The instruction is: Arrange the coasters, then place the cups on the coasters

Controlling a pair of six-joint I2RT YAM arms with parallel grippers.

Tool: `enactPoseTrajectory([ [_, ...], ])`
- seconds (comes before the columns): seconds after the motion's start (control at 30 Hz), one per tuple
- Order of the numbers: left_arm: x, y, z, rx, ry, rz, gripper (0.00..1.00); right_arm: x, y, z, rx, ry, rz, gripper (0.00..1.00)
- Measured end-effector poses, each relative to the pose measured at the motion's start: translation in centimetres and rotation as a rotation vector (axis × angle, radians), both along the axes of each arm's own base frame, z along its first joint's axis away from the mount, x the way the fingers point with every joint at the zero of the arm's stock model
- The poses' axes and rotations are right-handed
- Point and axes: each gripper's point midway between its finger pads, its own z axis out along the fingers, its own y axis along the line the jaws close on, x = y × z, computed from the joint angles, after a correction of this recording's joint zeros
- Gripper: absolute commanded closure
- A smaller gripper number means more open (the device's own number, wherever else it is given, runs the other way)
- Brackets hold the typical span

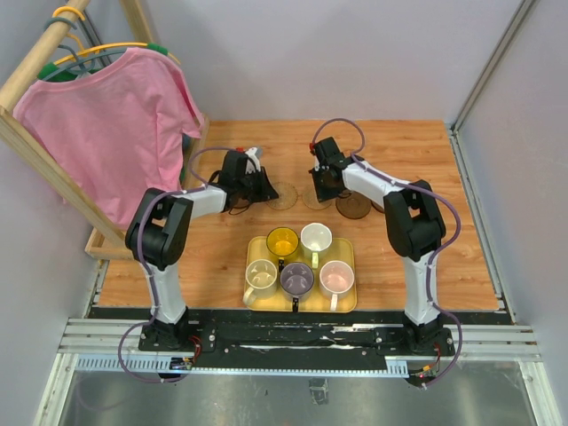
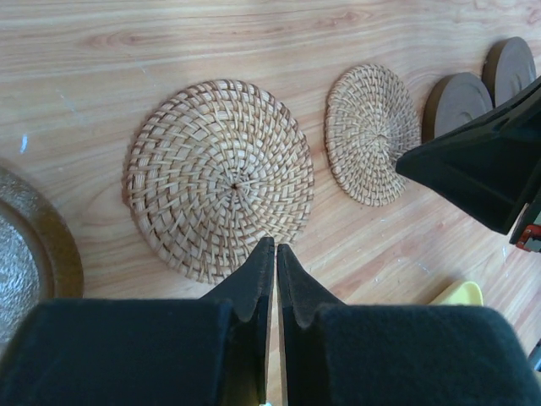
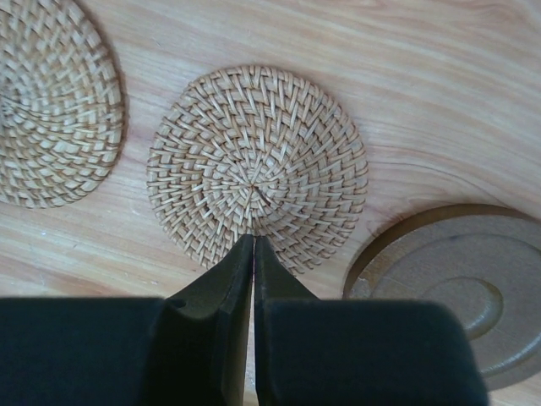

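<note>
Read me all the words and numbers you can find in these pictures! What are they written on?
There are none to read.
The pink shirt, the cups, the yellow tray, the woven coasters and the table show no letters, numbers or signs.
Any label on the arm bases is too small to make out.

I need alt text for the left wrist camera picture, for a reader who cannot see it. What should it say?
The left gripper, shut and empty, points at the near edge of a woven coaster lying flat on the wooden table. To its right lie a second woven coaster and two brown coasters, the nearer one partly behind the right gripper.
</note>
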Motion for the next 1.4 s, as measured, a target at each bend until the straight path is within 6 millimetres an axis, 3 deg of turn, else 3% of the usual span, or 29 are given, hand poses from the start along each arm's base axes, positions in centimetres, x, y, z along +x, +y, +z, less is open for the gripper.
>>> enactPoseTrajectory([
  [0.1,0.2,-0.5,-0.9,-0.007,0.021,-0.009,0.92,-0.2,0.1,-1.1,-0.001,0.022,0.005,0.96],
  [0.47,1.5,-1.4,-1.0,-0.031,0.007,-0.032,0.92,0.2,1.6,-1.1,0.057,0.039,0.020,0.97],
  [0.73,1.4,-1.6,-2.8,-0.027,0.042,-0.041,0.92,0.1,1.8,-1.1,0.071,0.047,0.019,0.97],
  [1.4,1.3,-1.4,-3.1,-0.018,0.050,-0.034,0.92,-0.4,3.3,-1.1,0.081,0.058,0.039,0.97],
])
